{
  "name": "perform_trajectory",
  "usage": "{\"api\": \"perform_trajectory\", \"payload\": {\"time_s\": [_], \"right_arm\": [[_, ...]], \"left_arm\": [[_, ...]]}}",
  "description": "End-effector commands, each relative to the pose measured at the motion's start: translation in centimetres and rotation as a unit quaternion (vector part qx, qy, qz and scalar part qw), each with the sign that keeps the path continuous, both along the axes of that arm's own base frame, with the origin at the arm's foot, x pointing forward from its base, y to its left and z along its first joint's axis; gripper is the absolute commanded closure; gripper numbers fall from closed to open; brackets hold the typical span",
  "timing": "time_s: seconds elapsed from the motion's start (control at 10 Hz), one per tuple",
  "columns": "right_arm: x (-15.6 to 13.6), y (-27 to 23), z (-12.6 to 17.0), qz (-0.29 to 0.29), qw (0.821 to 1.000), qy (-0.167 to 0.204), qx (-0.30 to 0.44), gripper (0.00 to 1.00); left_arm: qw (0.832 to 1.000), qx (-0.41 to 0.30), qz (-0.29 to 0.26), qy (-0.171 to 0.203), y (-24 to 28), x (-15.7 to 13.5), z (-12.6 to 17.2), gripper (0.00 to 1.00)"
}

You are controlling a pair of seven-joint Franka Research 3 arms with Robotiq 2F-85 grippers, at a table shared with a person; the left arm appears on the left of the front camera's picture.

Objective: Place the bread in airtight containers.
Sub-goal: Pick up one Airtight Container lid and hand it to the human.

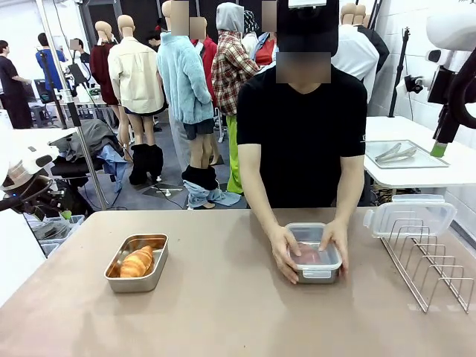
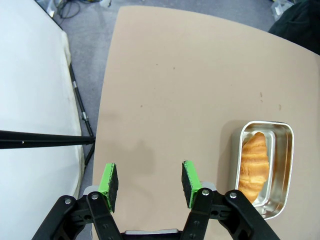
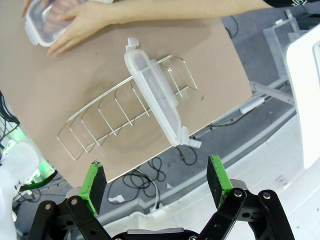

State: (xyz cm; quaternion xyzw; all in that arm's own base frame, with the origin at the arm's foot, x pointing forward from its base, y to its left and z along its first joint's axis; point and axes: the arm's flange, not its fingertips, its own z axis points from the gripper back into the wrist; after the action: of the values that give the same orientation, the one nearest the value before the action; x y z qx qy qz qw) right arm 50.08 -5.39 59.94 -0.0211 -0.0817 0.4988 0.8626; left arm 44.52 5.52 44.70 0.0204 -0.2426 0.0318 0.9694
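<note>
An open steel container point(image 1: 152, 274) on the table's left holds one golden croissant point(image 1: 137, 262). In the left wrist view that container point(image 2: 282, 150) and its bread point(image 2: 252, 165) lie to the right of my left gripper point(image 2: 149, 182), which hangs open over bare table, apart from them. The person's two hands press a clear lid onto a second container point(image 1: 314, 256) near the table's middle, and what is inside it is blurred. My right gripper point(image 3: 156, 180) is open beyond the table's edge, with the person's hands and that container point(image 3: 42, 22) far off.
A wire rack point(image 1: 428, 260) stands at the table's right with a clear lid point(image 1: 409, 217) leaning on it. The right wrist view shows the rack point(image 3: 100, 117) and lid point(image 3: 155, 102) close to the table edge. A side table point(image 1: 446, 172) holds a tray with tongs.
</note>
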Motion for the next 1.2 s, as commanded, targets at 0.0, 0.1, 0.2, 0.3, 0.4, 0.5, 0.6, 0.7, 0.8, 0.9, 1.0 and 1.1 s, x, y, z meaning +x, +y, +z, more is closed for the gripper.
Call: {"api": "perform_trajectory", "payload": {"time_s": [0.0, 0.1, 0.2, 0.3, 0.4, 0.5, 0.6, 0.7, 0.8, 0.9, 1.0, 1.1], "right_arm": [[-0.07, 0.23, -0.25, -0.005, 1.000, 0.003, 0.000, 0.00], [-0.07, 0.23, -0.25, -0.005, 1.000, 0.003, 0.000, 0.00], [-0.07, 0.23, -0.25, -0.005, 1.000, 0.003, 0.000, 0.00], [-0.07, 0.23, -0.25, -0.005, 1.000, 0.003, 0.000, 0.00], [-0.07, 0.23, -0.25, -0.005, 1.000, 0.003, 0.000, 0.00], [-0.07, 0.23, -0.25, -0.005, 1.000, 0.003, 0.000, 0.00], [-0.07, 0.23, -0.25, -0.005, 1.000, 0.003, 0.000, 0.00], [-0.07, 0.23, -0.25, -0.005, 1.000, 0.003, 0.000, 0.00], [-0.07, 0.23, -0.25, -0.005, 1.000, 0.003, 0.000, 0.00], [-0.07, 0.23, -0.25, -0.005, 1.000, 0.003, 0.000, 0.00], [-0.07, 0.23, -0.25, -0.005, 1.000, 0.003, 0.000, 0.00], [-0.07, 0.23, -0.25, -0.005, 1.000, 0.003, 0.000, 0.00]], "left_arm": [[1.000, 0.004, 0.008, -0.001, 0.01, -0.02, 0.08, 0.33], [1.000, 0.004, 0.008, -0.001, 0.01, -0.02, 0.08, 0.33], [1.000, 0.004, 0.008, -0.001, 0.01, -0.02, 0.08, 0.33], [1.000, 0.004, 0.008, -0.001, 0.01, -0.02, 0.08, 0.33], [1.000, 0.004, 0.008, -0.001, 0.01, -0.02, 0.08, 0.33], [1.000, 0.004, 0.008, -0.001, 0.01, -0.02, 0.08, 0.33], [1.000, 0.004, 0.008, -0.001, 0.01, -0.02, 0.08, 0.33], [1.000, 0.004, 0.008, -0.001, 0.01, -0.02, 0.08, 0.33], [1.000, 0.004, 0.008, -0.001, 0.01, -0.02, 0.08, 0.33], [1.000, 0.004, 0.008, -0.001, 0.01, -0.02, 0.08, 0.33], [1.000, 0.004, 0.008, -0.001, 0.01, -0.02, 0.08, 0.33], [1.000, 0.004, 0.008, -0.001, 0.01, -0.02, 0.08, 0.33]]}}
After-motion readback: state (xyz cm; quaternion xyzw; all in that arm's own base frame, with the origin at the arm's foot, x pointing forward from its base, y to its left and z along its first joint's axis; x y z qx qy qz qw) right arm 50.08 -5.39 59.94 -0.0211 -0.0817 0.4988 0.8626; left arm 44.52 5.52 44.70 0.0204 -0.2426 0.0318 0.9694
